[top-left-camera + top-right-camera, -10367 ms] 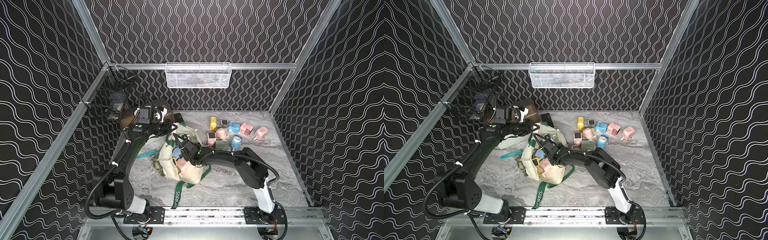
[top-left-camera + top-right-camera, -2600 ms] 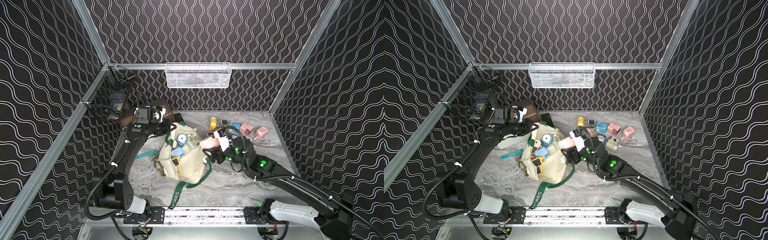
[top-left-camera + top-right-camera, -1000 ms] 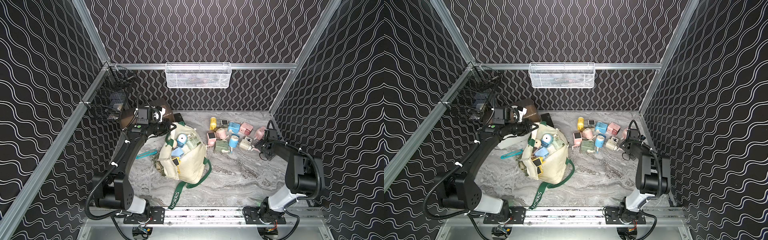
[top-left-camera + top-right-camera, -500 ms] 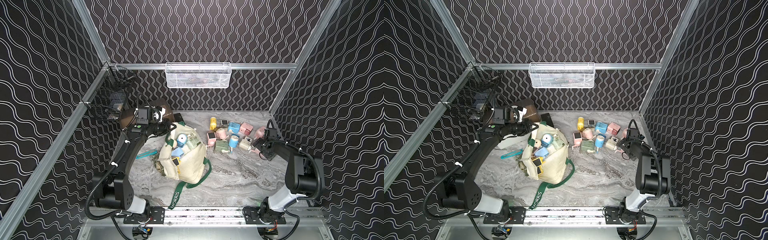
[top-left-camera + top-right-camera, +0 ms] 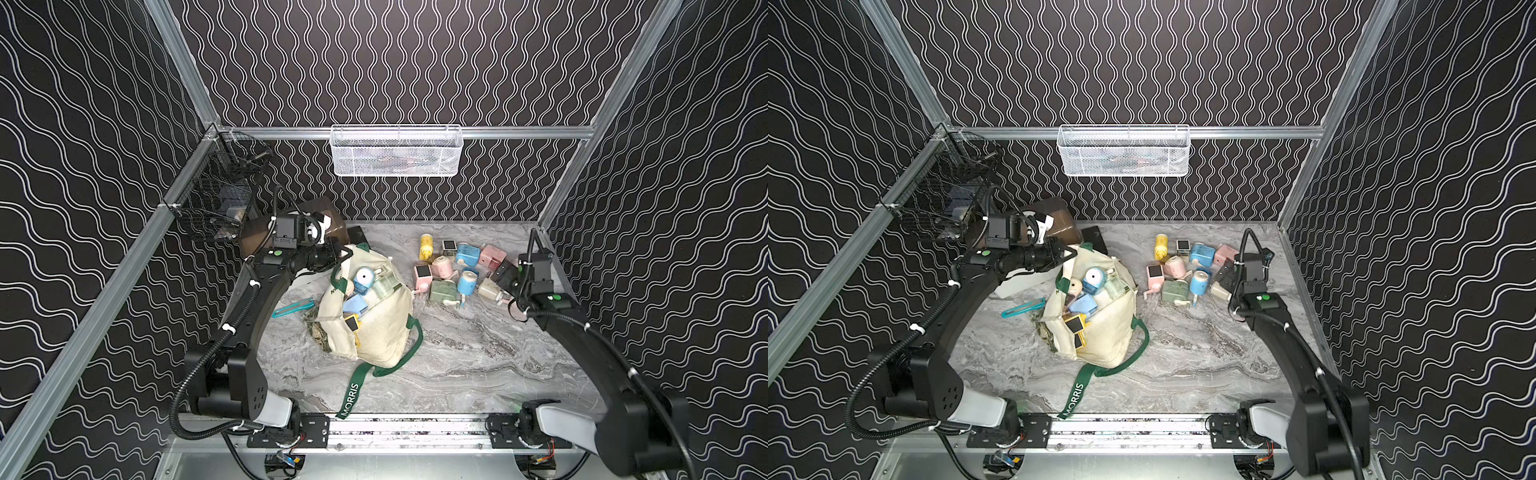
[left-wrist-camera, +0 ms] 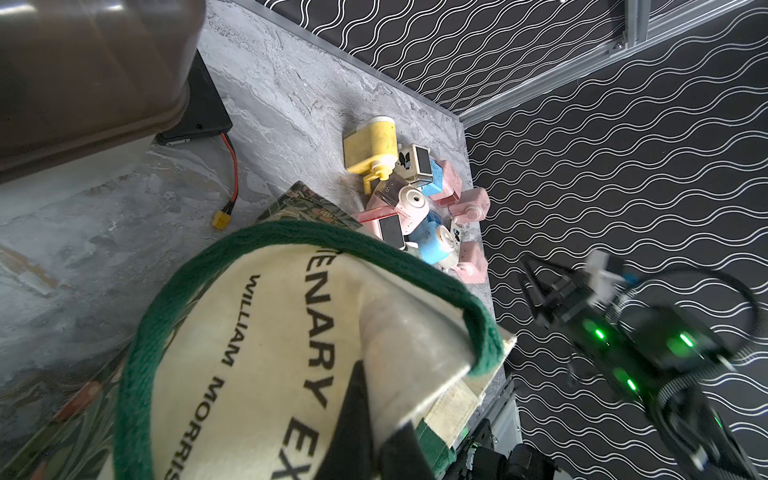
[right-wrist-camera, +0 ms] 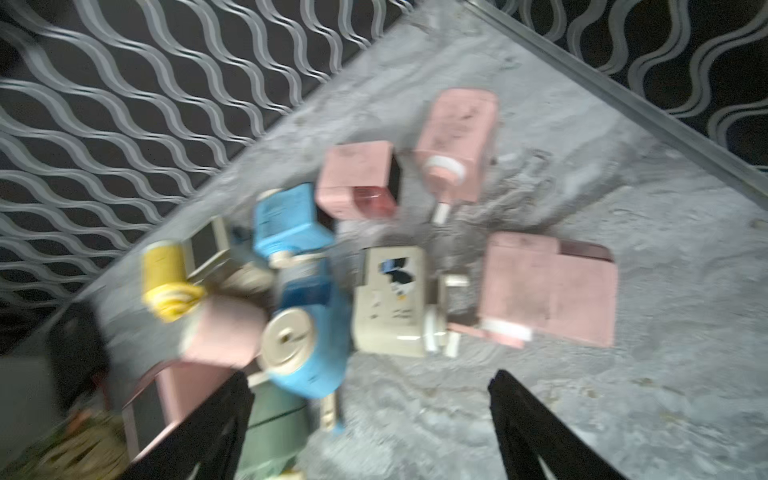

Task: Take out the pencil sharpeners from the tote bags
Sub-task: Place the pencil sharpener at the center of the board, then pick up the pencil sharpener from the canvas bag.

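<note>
While moving at 3 o'clock of the surface (image 5: 457,357), spread wide with nothing between the fingers: right end effector (image 7: 370,386). Just beyond its tips and apart from them, cream sharpener (image 7: 390,303). Around that, toward 9 and 10 o'clock in both top views, loose heap of pencil sharpeners (image 5: 451,270) in pink, blue, yellow and green, out on the surface. Farther toward 9 o'clock, mid-surface, tote bag (image 5: 374,332), mouth open, more inside, blue sharpener (image 5: 365,280) uppermost. At 11 o'clock of the bag, clamped tight on its rim: left end effector (image 6: 376,403).
</note>
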Available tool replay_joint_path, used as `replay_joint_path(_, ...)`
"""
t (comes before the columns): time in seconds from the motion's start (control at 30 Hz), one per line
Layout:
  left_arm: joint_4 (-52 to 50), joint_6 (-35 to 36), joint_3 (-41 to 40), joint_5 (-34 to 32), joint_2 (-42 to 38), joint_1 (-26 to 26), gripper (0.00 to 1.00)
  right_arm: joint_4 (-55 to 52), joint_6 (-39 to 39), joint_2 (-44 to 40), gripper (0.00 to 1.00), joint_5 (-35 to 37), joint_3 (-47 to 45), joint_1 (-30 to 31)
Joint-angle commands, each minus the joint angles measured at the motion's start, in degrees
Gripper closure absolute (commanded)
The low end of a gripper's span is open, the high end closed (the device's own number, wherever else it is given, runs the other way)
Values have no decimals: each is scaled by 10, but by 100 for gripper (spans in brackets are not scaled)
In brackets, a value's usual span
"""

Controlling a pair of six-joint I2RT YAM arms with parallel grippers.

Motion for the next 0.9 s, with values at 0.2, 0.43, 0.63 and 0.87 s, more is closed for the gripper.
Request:
replay_joint_path(0.2, 47, 1, 6, 19, -6, 1, 100, 132, -130, -107, 23, -112, -23, 248)
replay_joint_path(0.43, 49, 4, 5, 19, -8, 1, 100, 115, -219, -5, 24, -90, 52, 451)
replay_joint_path(0.63, 53, 3, 3, 21, -10, 1, 100, 76, -207, 136, 25, -32, 146, 517)
replay_joint_path(0.87, 56, 3, 2, 20, -12, 1, 100, 47, -87, 269, 25, 60, 218, 519)
